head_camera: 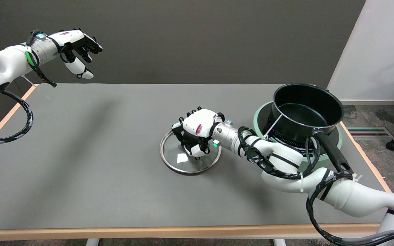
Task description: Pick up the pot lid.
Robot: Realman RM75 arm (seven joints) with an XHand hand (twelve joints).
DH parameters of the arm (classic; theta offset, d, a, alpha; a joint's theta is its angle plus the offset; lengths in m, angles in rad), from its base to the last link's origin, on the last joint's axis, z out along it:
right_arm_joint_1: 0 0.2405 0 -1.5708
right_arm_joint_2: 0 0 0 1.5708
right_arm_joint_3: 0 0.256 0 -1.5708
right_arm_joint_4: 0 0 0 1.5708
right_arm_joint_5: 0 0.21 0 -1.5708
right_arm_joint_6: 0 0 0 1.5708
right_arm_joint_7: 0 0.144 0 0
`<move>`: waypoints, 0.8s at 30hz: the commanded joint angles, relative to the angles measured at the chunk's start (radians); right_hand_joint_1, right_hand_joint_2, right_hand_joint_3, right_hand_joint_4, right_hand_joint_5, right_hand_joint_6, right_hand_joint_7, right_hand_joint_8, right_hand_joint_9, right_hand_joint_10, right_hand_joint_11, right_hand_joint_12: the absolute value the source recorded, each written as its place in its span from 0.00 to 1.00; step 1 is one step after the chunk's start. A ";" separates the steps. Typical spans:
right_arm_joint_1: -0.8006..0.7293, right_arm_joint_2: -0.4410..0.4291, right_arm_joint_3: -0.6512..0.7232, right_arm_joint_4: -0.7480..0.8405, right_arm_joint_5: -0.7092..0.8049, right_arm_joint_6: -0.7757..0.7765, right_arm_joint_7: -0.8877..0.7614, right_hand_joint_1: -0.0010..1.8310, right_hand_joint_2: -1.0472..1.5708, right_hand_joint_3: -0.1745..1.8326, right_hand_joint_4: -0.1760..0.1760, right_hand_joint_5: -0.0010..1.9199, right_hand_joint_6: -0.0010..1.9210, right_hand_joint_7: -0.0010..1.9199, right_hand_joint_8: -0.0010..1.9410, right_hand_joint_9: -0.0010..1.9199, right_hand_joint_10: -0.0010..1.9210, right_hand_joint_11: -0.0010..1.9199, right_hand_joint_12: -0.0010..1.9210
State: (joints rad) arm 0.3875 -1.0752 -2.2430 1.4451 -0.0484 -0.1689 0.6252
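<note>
The pot lid (183, 160) is a round glass disc with a shiny metal rim, lying flat on the grey table (97, 164) just below the frame's centre; a small white patch shows on its glass. The right hand (197, 135) sits directly over the lid's middle, back upward, its fingers curled down around where the knob would be; whether they actually grip it cannot be told. The white arm reaches in from the lower right. At the right, a black saucepan (303, 114) stands on a round pale-green burner (262, 118), with nothing visible inside.
</note>
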 commanded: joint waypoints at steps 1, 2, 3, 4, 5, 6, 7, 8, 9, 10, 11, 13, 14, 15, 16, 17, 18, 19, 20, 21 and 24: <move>0.021 0.015 0.003 0.041 0.002 0.009 0.000 0.73 0.73 0.47 1.00 0.26 0.72 0.41 0.81 0.39 0.96 0.26 1.00; 0.024 0.016 0.003 0.048 0.002 0.009 0.001 0.73 0.73 0.47 1.00 0.26 0.72 0.41 0.81 0.39 0.96 0.27 1.00; 0.025 0.016 0.003 0.054 0.002 0.009 0.002 0.73 0.73 0.47 1.00 0.27 0.72 0.41 0.81 0.39 0.96 0.27 1.00; 0.027 0.017 0.003 0.061 0.002 0.009 0.002 0.73 0.73 0.47 1.00 0.27 0.72 0.41 0.81 0.39 0.96 0.27 1.00; 0.030 0.018 0.002 0.068 0.003 0.009 0.002 0.73 0.73 0.47 1.00 0.27 0.72 0.41 0.81 0.39 0.96 0.27 1.00; 0.032 0.018 0.002 0.073 0.003 0.009 0.002 0.73 0.73 0.47 1.00 0.26 0.72 0.41 0.81 0.39 0.96 0.27 1.00; 0.036 0.018 0.000 0.079 0.003 0.009 0.002 0.73 0.73 0.47 1.00 0.26 0.72 0.41 0.81 0.39 0.96 0.27 1.00; 0.039 0.019 -0.002 0.083 0.003 0.009 0.003 0.73 0.73 0.47 1.00 0.26 0.72 0.41 0.81 0.39 0.96 0.27 1.00; 0.043 0.019 -0.002 0.086 0.003 0.009 0.004 0.73 0.73 0.47 1.00 0.26 0.72 0.41 0.81 0.39 0.96 0.27 1.00; 0.046 0.019 -0.003 0.090 0.003 0.008 0.005 0.73 0.73 0.47 1.00 0.27 0.72 0.41 0.81 0.39 0.96 0.27 1.00; 0.047 0.019 0.003 0.087 0.009 0.007 0.002 0.73 0.73 0.47 1.00 0.27 0.72 0.41 0.81 0.39 0.96 0.27 1.00; 0.054 0.019 -0.003 0.099 0.019 0.005 0.002 0.73 0.73 0.47 1.00 0.27 0.72 0.41 0.81 0.39 0.96 0.27 0.99; 0.056 0.019 -0.002 0.101 0.028 0.005 0.002 0.73 0.73 0.48 1.00 0.27 0.72 0.41 0.81 0.39 0.96 0.27 0.99; 0.060 0.017 -0.001 0.101 0.037 0.005 0.000 0.73 0.73 0.48 1.00 0.27 0.72 0.41 0.81 0.39 0.96 0.27 0.99; 0.062 0.016 0.003 0.100 0.043 0.005 -0.002 0.73 0.73 0.48 1.00 0.27 0.72 0.41 0.81 0.39 0.96 0.27 0.99; 0.062 0.016 0.010 0.093 0.050 0.007 -0.005 0.73 0.73 0.48 1.00 0.27 0.72 0.41 0.81 0.39 0.96 0.27 0.99; 0.065 0.015 0.016 0.088 0.056 0.009 -0.006 0.73 0.73 0.48 1.00 0.27 0.72 0.41 0.81 0.40 0.96 0.27 0.99; 0.072 0.015 0.006 0.100 0.050 0.008 0.001 0.73 0.73 0.48 1.00 0.27 0.72 0.41 0.81 0.40 0.96 0.27 0.99; 0.074 0.014 0.006 0.100 0.050 0.008 0.002 0.73 0.72 0.48 1.00 0.27 0.72 0.41 0.81 0.40 0.96 0.28 0.99; 0.078 0.013 0.006 0.099 0.050 0.008 0.004 0.73 0.72 0.48 1.00 0.27 0.72 0.41 0.81 0.40 0.96 0.28 0.99; 0.108 0.011 -0.051 0.159 0.020 -0.001 0.032 0.73 0.72 0.48 1.00 0.27 0.72 0.41 0.80 0.40 0.96 0.29 0.98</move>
State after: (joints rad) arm 0.4315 -1.0606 -2.2404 1.5185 -0.0258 -0.1648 0.6256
